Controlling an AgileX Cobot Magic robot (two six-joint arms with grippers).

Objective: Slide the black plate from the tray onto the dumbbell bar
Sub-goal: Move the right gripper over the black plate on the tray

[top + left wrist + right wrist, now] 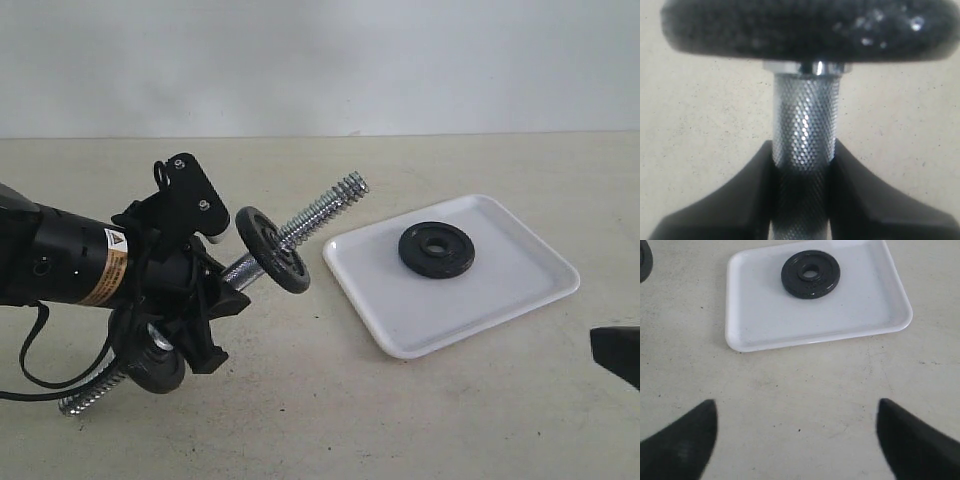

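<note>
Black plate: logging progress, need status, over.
Left gripper shut on tilted bar. Right gripper open, short of tray. Black plate flat in tray, untouched. Nothing in the way.

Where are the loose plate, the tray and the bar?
loose plate (457, 259), exterior view, flat face beside its hole.
tray (470, 300), exterior view, bare floor in front of the plate.
bar (325, 211), exterior view, free threaded end.

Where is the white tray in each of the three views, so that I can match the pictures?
Exterior view: the tray right of centre.
Left wrist view: not in it; only the bar and a mounted disc show.
Right wrist view: the tray across the upper part of the picture.
Shared landmark: the loose disc lying in the tray, in both those views.
</note>
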